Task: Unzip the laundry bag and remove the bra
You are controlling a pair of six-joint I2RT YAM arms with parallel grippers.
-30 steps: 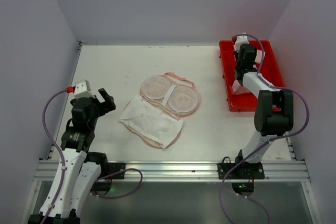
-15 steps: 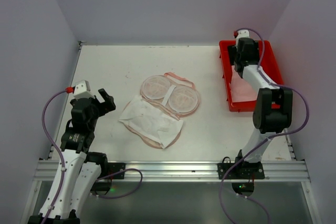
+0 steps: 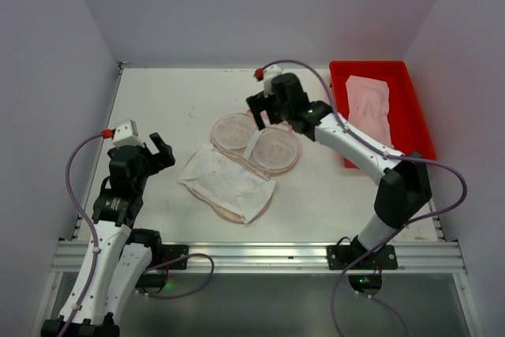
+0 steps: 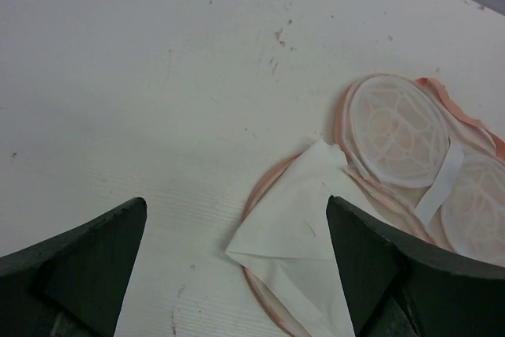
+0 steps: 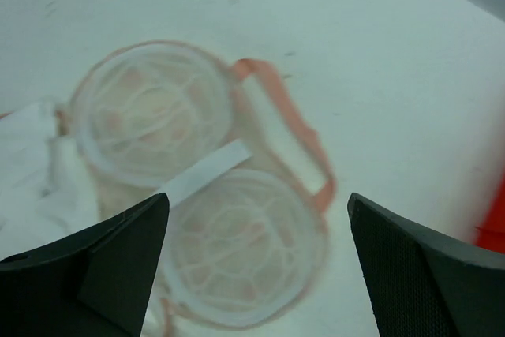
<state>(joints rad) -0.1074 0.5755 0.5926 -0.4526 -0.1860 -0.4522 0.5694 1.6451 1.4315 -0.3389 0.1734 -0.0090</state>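
The cream-peach two-lobed fabric laundry bag (image 3: 248, 159) lies spread open at the counter's centre. It is blurred in the right wrist view and cut off at the frame edge in the left wrist view. A flat pale pink cloth (image 3: 369, 104) lies in the red plastic tray (image 3: 412, 116) at the far right corner, and the right arm partly hides the tray's left wall. The right gripper (image 3: 260, 114) hovers over the bag's far edge with its fingers spread and empty. The left gripper (image 3: 156, 148), near the left edge, is also spread and empty.
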